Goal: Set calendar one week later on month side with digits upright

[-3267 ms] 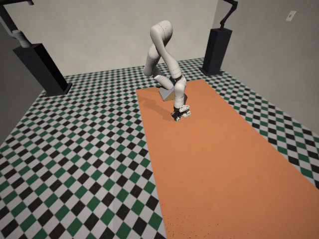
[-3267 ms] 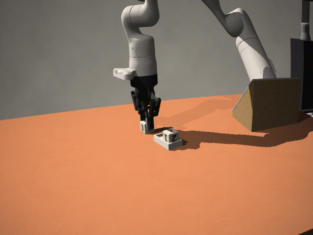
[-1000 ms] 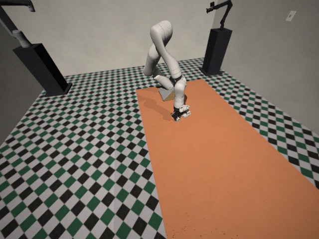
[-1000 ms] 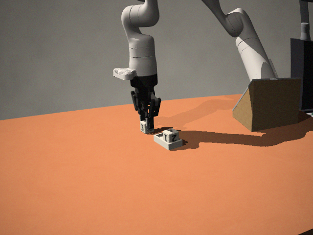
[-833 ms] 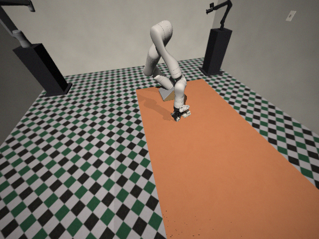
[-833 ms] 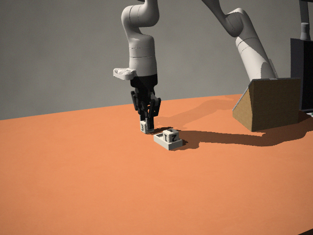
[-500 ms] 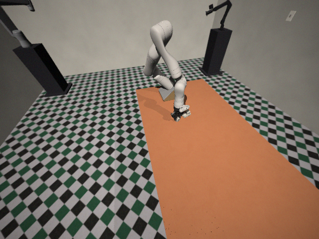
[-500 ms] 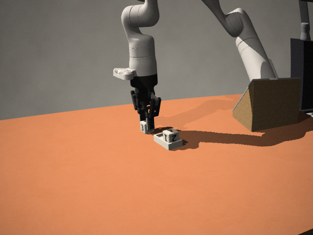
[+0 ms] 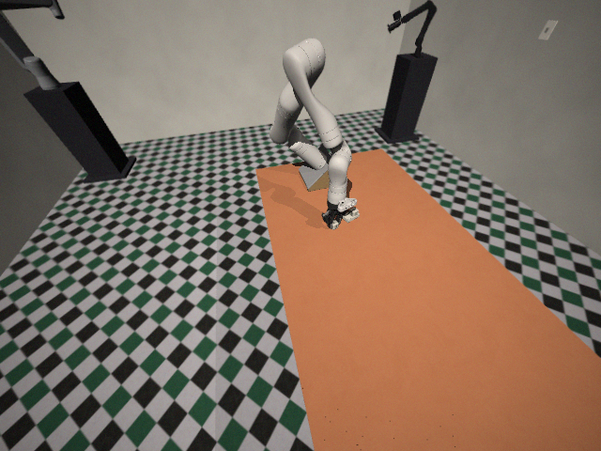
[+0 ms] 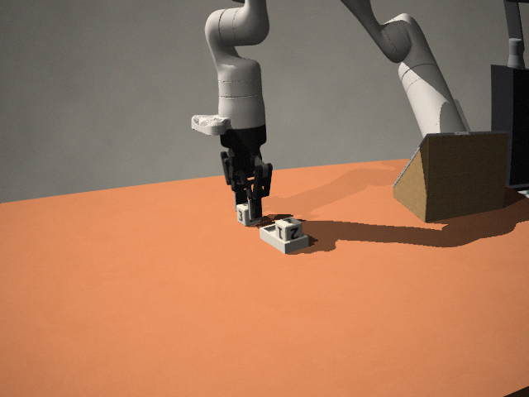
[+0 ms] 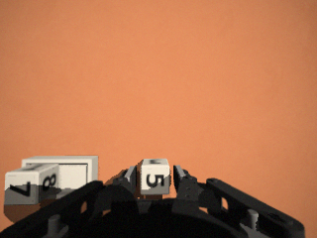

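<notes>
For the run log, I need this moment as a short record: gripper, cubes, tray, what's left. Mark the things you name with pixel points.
gripper: open around the loose cube, (image 9: pixel 332 224) (image 10: pixel 248 213) (image 11: pixel 155 179) narrow gaps beside it
loose cube: (image 10: pixel 242 214) (image 11: pixel 155 178) outside tray; 3 faces exterior view
tray: (image 9: pixel 347 220) (image 10: pixel 294 246) (image 11: pixel 92 174) flat on table
tray cube: (image 9: pixel 353 212) (image 10: pixel 288 231) (image 11: pixel 31 186) at one end; 1, 2 face exterior view
left: loose cube into tray, date set, arm away
</notes>
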You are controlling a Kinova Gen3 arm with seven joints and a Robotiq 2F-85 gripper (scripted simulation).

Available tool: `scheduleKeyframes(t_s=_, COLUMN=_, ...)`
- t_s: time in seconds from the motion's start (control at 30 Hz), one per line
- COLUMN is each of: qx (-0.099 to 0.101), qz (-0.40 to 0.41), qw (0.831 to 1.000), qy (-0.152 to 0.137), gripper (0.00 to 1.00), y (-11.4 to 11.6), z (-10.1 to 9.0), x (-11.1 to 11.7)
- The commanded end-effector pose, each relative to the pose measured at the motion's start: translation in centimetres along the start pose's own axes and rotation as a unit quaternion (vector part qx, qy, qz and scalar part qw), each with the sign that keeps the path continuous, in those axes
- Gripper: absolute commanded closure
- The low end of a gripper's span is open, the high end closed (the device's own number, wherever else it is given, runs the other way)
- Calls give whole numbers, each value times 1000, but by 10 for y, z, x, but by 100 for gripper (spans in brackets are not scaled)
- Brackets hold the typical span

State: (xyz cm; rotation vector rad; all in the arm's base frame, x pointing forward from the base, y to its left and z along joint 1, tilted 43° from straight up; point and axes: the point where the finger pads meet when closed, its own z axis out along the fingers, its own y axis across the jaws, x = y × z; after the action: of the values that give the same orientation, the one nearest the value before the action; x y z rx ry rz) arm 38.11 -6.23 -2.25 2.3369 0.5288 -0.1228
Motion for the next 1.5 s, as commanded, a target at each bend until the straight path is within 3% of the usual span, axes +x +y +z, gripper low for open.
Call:
scheduleKeyframes(t_s=0.0, qx=0, qz=0, qw=1000, qy=1, gripper=54, y=0, z=-1, x=1)
scheduleKeyframes(t_s=0.23, qx=0, qz=0, qw=1000, qy=1, gripper=54, y=0, z=-8, x=1)
scheduleKeyframes(t_s=0.57, qx=0, qz=0, qw=1000, qy=1, gripper=54, y=0, z=-57, x=0)
scheduleKeyframes(t_s=0.63, qx=0, qz=0, qw=1000, qy=1, gripper=54, y=0, z=-57, x=0)
scheduleKeyframes(t_s=0.87, qx=0, qz=0, qw=1000, qy=1, gripper=54, y=0, z=-85, x=0)
scheduleKeyframes(t_s=1.07, qx=0, qz=0, qw=1000, qy=1, gripper=54, y=0, z=-91, x=0)
scheduleKeyframes(t_s=1.1, qx=0, qz=0, qw=1000, qy=1, gripper=0, y=0, z=-91, x=0)
scheduleKeyframes(t_s=1.47, qx=0, qz=0, qw=1000, qy=1, gripper=0, y=0, z=-91, x=0)
